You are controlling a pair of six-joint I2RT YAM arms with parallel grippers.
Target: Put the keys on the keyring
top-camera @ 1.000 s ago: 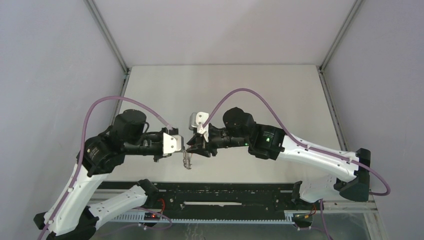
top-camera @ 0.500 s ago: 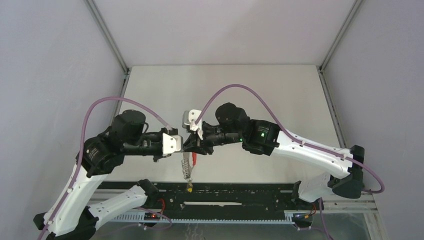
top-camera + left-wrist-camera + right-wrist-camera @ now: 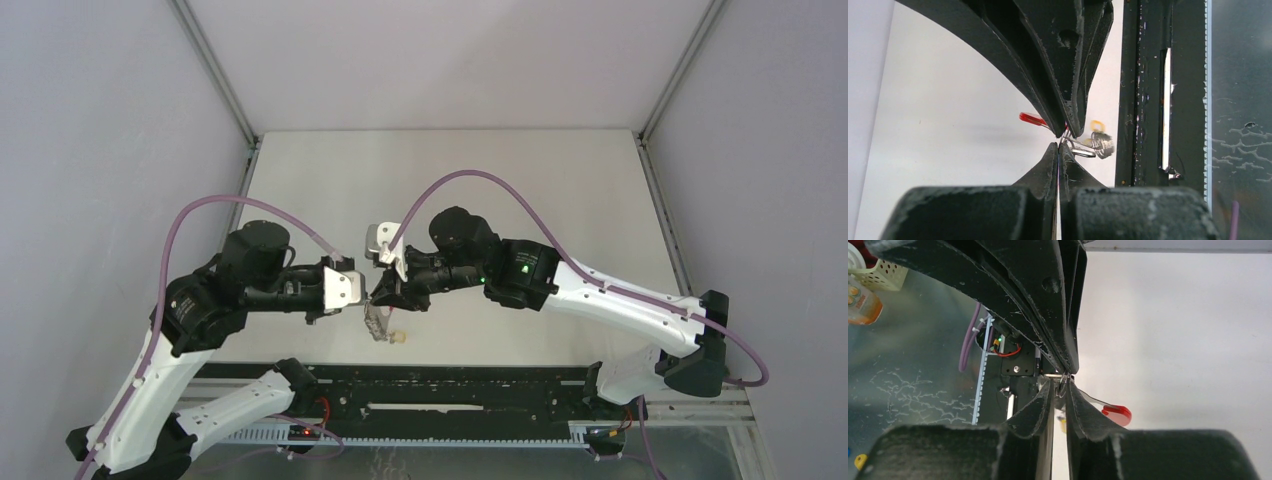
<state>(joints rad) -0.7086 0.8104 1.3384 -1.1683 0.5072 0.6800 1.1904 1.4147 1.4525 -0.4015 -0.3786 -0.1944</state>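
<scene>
The keyring is up off the desk, dangling just below the centre of the overhead view, right where the two arms meet nose to nose. In the left wrist view its red band pokes out to the left of the tips, and the silver wire rings splay out to the right. Just beside those wires is a key with a yellow tag, badly blurred. From above, that tag is a pale yellow speck at the lower right of the bunch. Now the left gripper: jaws pressed flat together with no gap, and a wire of the keyring pinched at the very tips. The right gripper faces it from the opposite side. Its jaws are narrow, with a thin slit between them and a wire loop sitting in that slit at the tips. Whether they actually clamp it, I cannot tell from here. In the right wrist view the red band curls out at lower right, beyond the right-hand finger. Both wrist views show the two sets of tips close together, tip to tip. A black rail runs along the bottom of the overhead frame.
</scene>
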